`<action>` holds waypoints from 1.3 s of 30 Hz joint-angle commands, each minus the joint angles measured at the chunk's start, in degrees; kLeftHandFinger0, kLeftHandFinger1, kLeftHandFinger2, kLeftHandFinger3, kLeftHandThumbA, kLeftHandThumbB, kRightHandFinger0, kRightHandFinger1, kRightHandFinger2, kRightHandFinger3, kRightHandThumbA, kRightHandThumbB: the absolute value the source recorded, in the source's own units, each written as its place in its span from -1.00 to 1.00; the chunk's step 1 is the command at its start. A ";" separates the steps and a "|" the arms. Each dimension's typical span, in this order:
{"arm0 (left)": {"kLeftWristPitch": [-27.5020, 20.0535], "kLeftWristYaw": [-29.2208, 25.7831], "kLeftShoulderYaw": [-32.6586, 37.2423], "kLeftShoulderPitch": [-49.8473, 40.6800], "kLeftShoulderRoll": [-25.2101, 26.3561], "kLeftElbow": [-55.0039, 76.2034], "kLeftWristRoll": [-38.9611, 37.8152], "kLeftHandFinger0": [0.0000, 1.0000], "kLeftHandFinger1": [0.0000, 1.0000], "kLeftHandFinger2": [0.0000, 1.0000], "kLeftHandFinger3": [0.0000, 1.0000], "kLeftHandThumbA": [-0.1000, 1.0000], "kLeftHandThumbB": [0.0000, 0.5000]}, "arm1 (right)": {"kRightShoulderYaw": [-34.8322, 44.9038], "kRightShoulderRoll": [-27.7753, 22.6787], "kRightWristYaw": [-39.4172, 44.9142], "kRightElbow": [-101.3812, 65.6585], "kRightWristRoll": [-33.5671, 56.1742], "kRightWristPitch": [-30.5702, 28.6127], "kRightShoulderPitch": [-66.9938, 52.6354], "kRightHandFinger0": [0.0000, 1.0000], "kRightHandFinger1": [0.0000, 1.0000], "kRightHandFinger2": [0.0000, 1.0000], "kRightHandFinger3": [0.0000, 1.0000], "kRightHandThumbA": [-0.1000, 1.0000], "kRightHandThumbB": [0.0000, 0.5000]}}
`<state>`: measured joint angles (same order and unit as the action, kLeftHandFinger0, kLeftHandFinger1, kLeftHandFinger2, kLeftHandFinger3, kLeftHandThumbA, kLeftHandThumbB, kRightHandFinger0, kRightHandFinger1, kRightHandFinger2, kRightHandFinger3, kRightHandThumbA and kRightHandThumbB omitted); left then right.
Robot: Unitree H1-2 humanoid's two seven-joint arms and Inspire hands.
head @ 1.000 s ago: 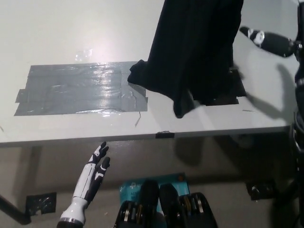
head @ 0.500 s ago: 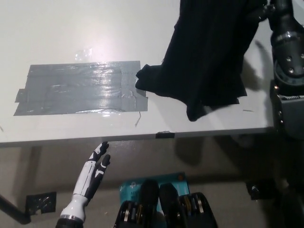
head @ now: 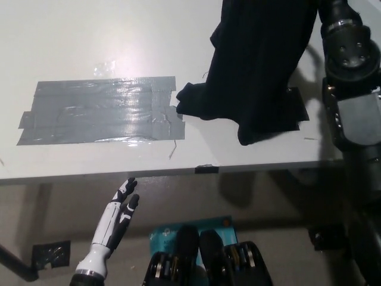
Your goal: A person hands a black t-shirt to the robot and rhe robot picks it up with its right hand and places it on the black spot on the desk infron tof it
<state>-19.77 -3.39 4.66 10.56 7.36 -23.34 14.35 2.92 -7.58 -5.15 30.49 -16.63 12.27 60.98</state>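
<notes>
White desk surface (head: 89, 42) fills most of the head view, its front edge running across just ahead of the left hand. Above that hand and a little to its left, a large grey patch of shiny tape (head: 101, 112) lies flat on the desk, wrinkled and catching the light.

Hanging from the top edge of the frame, the black t-shirt (head: 259, 65) drapes down over the desk's right part, far up and to the right of the left hand. Its lower folds reach the surface: one bunched corner touches the desk just beside the right end of the grey tape, and another fold hangs lowest near the desk's front edge. Under and behind the cloth a black spot (head: 297, 110) on the desk shows only as a dark corner at the shirt's right side; the rest is covered by the fabric.

Right arm (head: 351, 89), black and bulky, rises along the right edge of the frame, just beside the shirt's right side. The right hand itself is out of view past the top of the frame, so its grip cannot be seen.

Left hand (head: 122, 208), white with dark fingers, rests low, below the desk's front edge, fingers spread and straight, holding nothing.
</notes>
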 commanded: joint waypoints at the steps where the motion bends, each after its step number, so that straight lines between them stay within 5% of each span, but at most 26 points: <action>1: -1.74 -0.17 0.00 1.69 0.93 1.96 0.29 0.65 1.00 1.00 1.00 1.00 1.00 | 0.21 -0.89 -18.61 6.53 -5.13 -13.33 7.74 -0.91 -0.70 0.06 0.54 -1.00 -0.36; 2: -1.71 -0.18 -0.01 1.84 0.97 1.91 0.33 0.64 1.00 1.00 1.00 1.00 1.00 | 0.10 -0.96 -19.66 6.44 -5.54 -14.19 7.83 -1.00 -0.70 0.34 0.63 -1.00 -0.42; 6: -1.50 0.24 0.04 1.83 0.88 2.00 -0.11 0.67 1.00 1.00 1.00 1.00 0.98 | 0.50 -0.76 -21.37 4.07 -5.46 -15.24 7.55 -1.00 -0.22 0.58 0.73 -1.00 -0.52; 15: -1.32 0.56 0.15 1.31 1.06 2.12 -0.25 0.72 1.00 1.00 1.00 1.00 0.87 | 1.61 -1.15 -24.76 -4.85 -5.93 -16.95 8.19 -1.00 -0.25 0.56 0.70 -1.00 -0.53; 16: -1.22 0.56 0.20 1.26 1.05 2.12 -0.16 0.70 1.00 1.00 1.00 1.00 0.87 | 1.68 -1.26 -25.04 -6.79 -6.51 -15.92 8.15 1.00 -0.20 0.57 0.71 -1.00 -0.54; 17: -1.15 0.58 0.25 1.29 1.05 2.09 -0.11 0.70 1.00 1.00 1.00 1.00 0.87 | 1.72 -1.36 -25.30 -7.84 -6.79 -15.51 8.14 1.00 -0.41 0.56 0.70 -1.00 -0.55; 18: -1.13 0.66 0.25 1.37 1.04 2.01 -0.22 0.72 1.00 1.00 1.00 1.00 0.88 | 1.88 -1.57 -25.78 -9.24 -7.15 -15.49 8.19 -0.27 -0.54 0.52 0.69 -1.00 -0.55; 19: -1.09 0.72 0.26 1.42 1.04 1.99 -0.27 0.73 1.00 1.00 1.00 1.00 0.88 | 1.95 -1.68 -25.97 -10.20 -7.39 -15.37 8.15 -0.63 -0.51 0.52 0.68 -1.00 -0.55; 21: -0.97 0.71 0.35 1.44 1.06 1.96 -0.12 0.71 1.00 1.00 1.00 1.00 0.86 | 2.24 -1.87 -25.58 -12.52 -6.85 -16.12 7.74 -0.99 -0.45 0.53 0.70 -1.00 -0.55; 26: -1.39 0.77 0.44 1.33 1.16 1.49 -0.39 0.70 1.00 1.00 1.00 1.00 0.85 | 0.94 -1.76 -25.01 -13.77 -7.63 -17.28 6.58 -1.00 -0.53 0.50 0.70 -1.00 -0.49; 27: -1.45 0.84 0.47 1.34 1.21 1.42 -0.45 0.70 1.00 1.00 1.00 1.00 0.85 | 0.60 -1.72 -24.73 -13.63 -7.68 -17.70 6.30 -1.00 -0.66 0.31 0.47 -1.00 -0.20; 28: -1.42 0.89 0.51 1.37 1.27 1.37 -0.45 0.71 1.00 1.00 1.00 1.00 0.85 | -1.29 -1.83 -23.76 -12.55 -8.70 -19.31 5.14 -1.00 -0.57 0.55 0.68 -1.00 -0.47; 29: -1.36 0.95 0.54 1.42 1.31 1.36 -0.46 0.70 1.00 1.00 1.00 1.00 0.85 | -2.22 -1.70 -23.59 -11.70 -9.34 -19.90 4.56 -1.00 -0.51 0.62 0.73 -1.00 -0.39; 32: -1.07 1.04 0.74 1.51 1.28 1.54 -0.51 0.68 1.00 1.00 1.00 1.00 0.85 | -5.64 -1.25 -24.66 -6.78 -11.64 -22.83 2.44 -1.00 -0.47 0.51 0.57 -1.00 -0.31; 34: -1.07 1.18 0.74 1.42 1.31 1.63 -0.86 0.68 1.00 1.00 1.00 1.00 0.87 | -8.25 -1.17 -25.71 -0.69 -12.64 -25.91 1.24 -1.00 -0.36 0.70 0.76 -1.00 -0.32; 39: -0.45 1.25 0.96 1.94 1.58 2.11 -0.29 0.66 1.00 0.97 1.00 1.00 0.92 | -15.44 -0.38 -29.07 16.61 -16.40 -31.86 -0.54 -1.00 -0.37 0.61 0.83 -1.00 -0.34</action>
<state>-19.69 -2.87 5.59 10.74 8.17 -23.17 14.26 -7.73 -8.07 -29.09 37.60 -27.28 -9.47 59.05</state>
